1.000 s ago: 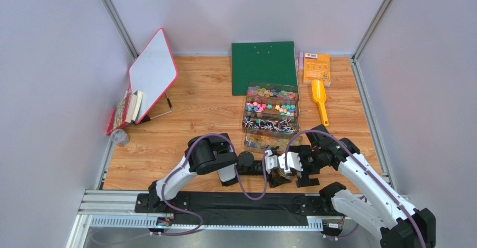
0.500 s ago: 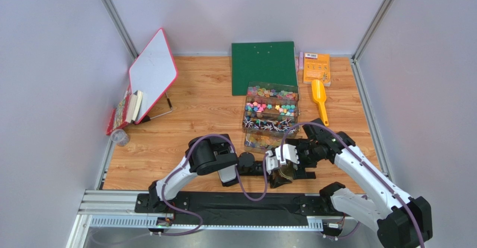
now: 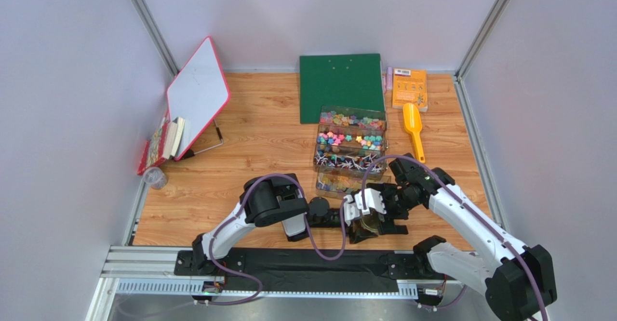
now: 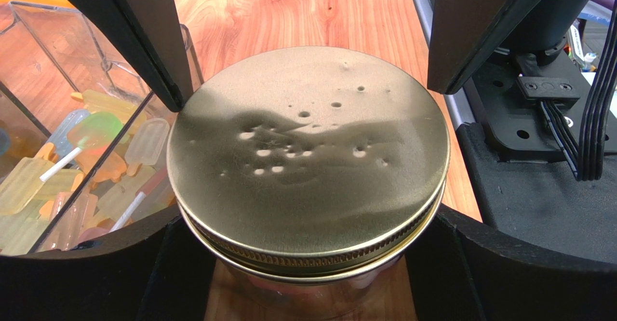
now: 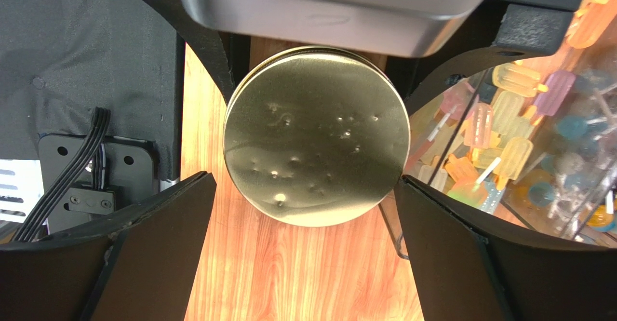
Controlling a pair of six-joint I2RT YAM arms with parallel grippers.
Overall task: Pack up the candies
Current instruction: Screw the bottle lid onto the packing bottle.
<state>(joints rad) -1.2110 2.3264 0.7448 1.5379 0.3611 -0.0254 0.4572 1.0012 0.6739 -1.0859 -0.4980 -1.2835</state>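
A glass jar with a dented gold lid (image 4: 308,155) stands on the wood near the table's front edge (image 3: 369,223). My left gripper (image 4: 308,288) is shut on the jar's body below the lid. My right gripper (image 5: 305,180) is open over the jar. Its fingers (image 4: 145,39) stand on either side of the lid's rim, with a thin gap on one side. The lid also shows in the right wrist view (image 5: 316,137). The candies (image 3: 350,139) lie in a clear compartment box (image 3: 319,163) just behind the jar. Something pinkish shows through the jar's glass.
Pale popsicle-shaped sweets (image 5: 507,137) fill the box's nearest compartment, close to the jar. A yellow scoop (image 3: 413,129) lies right of the box. A green board (image 3: 340,86), an orange booklet (image 3: 409,88) and a whiteboard (image 3: 197,97) are further back.
My right wrist has barely moved, and its fingers still sit over the jar's lid. The left arm and the jar have not moved.
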